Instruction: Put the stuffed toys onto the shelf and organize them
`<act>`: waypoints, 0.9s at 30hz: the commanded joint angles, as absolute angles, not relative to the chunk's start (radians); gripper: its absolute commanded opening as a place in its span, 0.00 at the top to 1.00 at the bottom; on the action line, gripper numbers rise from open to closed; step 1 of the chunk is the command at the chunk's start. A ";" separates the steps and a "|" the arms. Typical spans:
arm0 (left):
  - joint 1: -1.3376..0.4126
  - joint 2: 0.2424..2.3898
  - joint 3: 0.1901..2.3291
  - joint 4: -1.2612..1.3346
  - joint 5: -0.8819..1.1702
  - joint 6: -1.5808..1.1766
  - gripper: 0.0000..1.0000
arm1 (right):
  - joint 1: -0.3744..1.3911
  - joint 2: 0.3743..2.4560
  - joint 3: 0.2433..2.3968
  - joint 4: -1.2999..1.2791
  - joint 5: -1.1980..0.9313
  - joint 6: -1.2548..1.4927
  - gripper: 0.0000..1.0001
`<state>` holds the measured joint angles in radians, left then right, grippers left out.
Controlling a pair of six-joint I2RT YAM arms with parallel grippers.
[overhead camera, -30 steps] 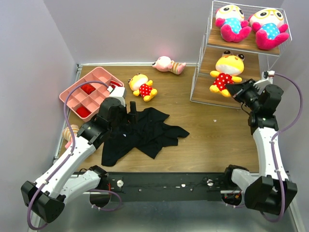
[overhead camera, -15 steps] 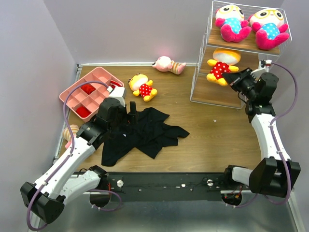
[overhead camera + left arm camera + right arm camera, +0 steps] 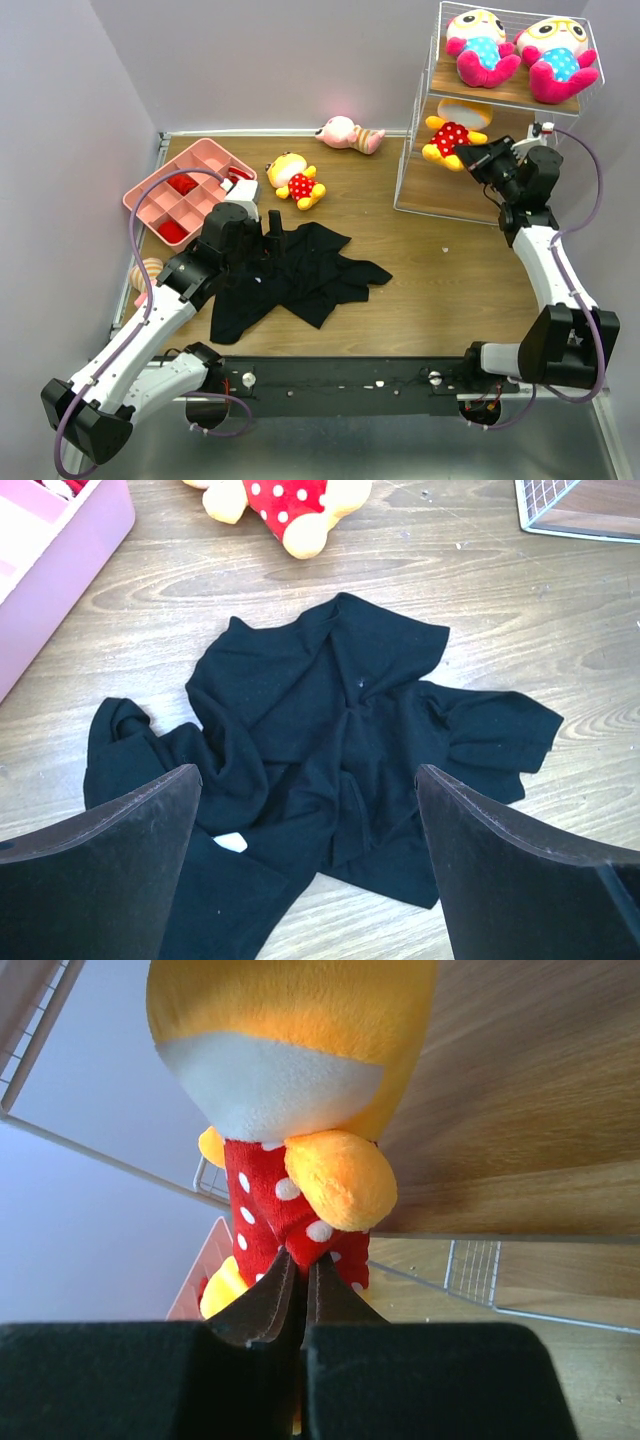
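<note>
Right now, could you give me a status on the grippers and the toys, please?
Right gripper shut on a yellow doll at the middle tier of the shelf. Left gripper open above the black garment. Nothing in the way.

The left arm (image 3: 150, 320) reaches forward and low, its left gripper (image 3: 305, 775) spread wide, pointing forward and slightly down. The right arm (image 3: 548, 270) stretches upward, its right gripper (image 3: 468, 157) pinched tight on a yellow doll (image 3: 262, 1195).

White shells and black joints are noted on left arm (image 3: 160, 310) and right arm (image 3: 548, 268); purple cables (image 3: 598, 185) are attached; the left gripper (image 3: 305, 780) is black.
</note>
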<state>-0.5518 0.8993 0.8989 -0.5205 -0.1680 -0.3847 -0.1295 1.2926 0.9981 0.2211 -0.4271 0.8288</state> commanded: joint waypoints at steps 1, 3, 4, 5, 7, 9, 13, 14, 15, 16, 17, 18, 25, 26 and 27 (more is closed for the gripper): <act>-0.555 0.881 0.894 -0.500 -0.144 -0.373 0.02 | -0.112 1.315 1.022 0.327 -0.387 0.850 0.89; -0.555 0.882 0.894 -0.500 -0.140 -0.373 0.02 | -0.109 1.336 1.041 0.318 -0.379 0.844 0.87; -0.557 0.882 0.894 -0.500 -0.140 -0.374 0.02 | -0.107 1.342 1.051 0.313 -0.374 0.842 0.84; -0.557 0.882 0.894 -0.500 -0.137 -0.374 0.02 | -0.107 1.351 1.054 0.308 -0.374 0.841 0.82; -0.555 0.879 0.894 -0.500 -0.135 -0.374 0.02 | -0.107 1.374 1.066 0.308 -0.371 0.842 0.77; -0.557 0.876 0.893 -0.499 -0.135 -0.374 0.02 | -0.107 1.394 1.075 0.311 -0.371 0.844 0.73; -0.557 0.876 0.893 -0.499 -0.133 -0.373 0.02 | -0.106 1.408 1.088 0.322 -0.361 0.841 0.63; -0.557 0.876 0.893 -0.499 -0.132 -0.373 0.02 | -0.107 1.410 1.103 0.316 -0.359 0.839 0.61; -0.557 0.874 0.893 -0.497 -0.132 -0.373 0.02 | -0.107 1.411 1.106 0.308 -0.357 0.838 0.58; -0.557 0.874 0.893 -0.499 -0.133 -0.373 0.02 | -0.107 1.408 1.109 0.305 -0.353 0.838 0.53; -0.555 0.874 0.893 -0.499 -0.132 -0.374 0.02 | -0.107 1.407 1.117 0.292 -0.347 0.839 0.50; -0.557 0.873 0.893 -0.499 -0.132 -0.374 0.02 | -0.107 1.402 1.123 0.278 -0.341 0.836 0.49; -0.555 0.874 0.893 -0.497 -0.132 -0.373 0.02 | -0.107 1.324 1.140 0.077 -0.236 0.827 0.40; -0.555 0.873 0.893 -0.499 -0.130 -0.373 0.02 | -0.107 1.312 1.129 0.078 -0.229 0.828 0.38; -0.555 0.874 0.893 -0.497 -0.130 -0.374 0.02 | -0.107 1.290 1.120 0.075 -0.226 0.830 0.36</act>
<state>-0.5518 0.8902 0.8989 -0.5171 -0.1467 -0.3847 -0.1108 1.3735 1.1194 0.1589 -0.3065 0.8371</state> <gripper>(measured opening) 0.983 0.592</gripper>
